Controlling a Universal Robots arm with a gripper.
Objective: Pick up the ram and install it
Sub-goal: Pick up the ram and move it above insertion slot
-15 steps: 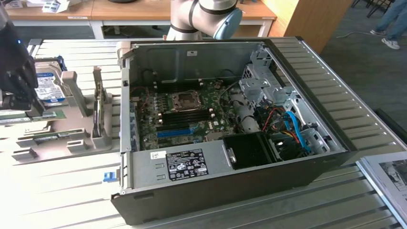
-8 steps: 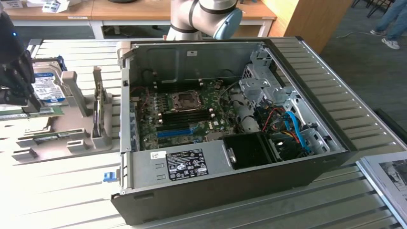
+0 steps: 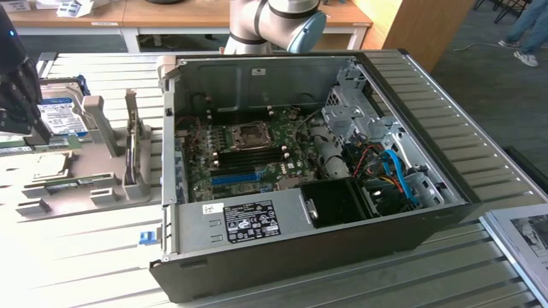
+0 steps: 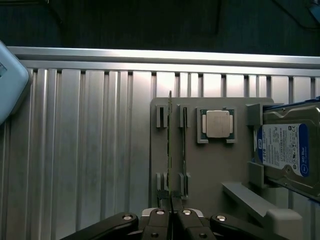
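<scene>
- Starting with the exterior view: the end effector (image 3: 25,135) hangs over the grey fixture tray (image 3: 81,212), near the tabletop (image 3: 86,263) edge at the exterior view's left. It is closed on the ram (image 3: 38,149), which appears raised clear of its holder.
- The open computer case (image 3: 256,77) stands well apart, toward the tabletop's middle. The memory slots on its motherboard (image 3: 248,163) look unfilled, so the install is not yet done.
- Wrist view: the end effector (image 4: 171,214) pinches the ram (image 4: 170,135), seen edge-on. A second stick (image 4: 184,145) sits in the fixture tray (image 4: 210,170) just beside it.
- Judgement: pickup looks essentially achieved; carrying and seating remain.
</scene>
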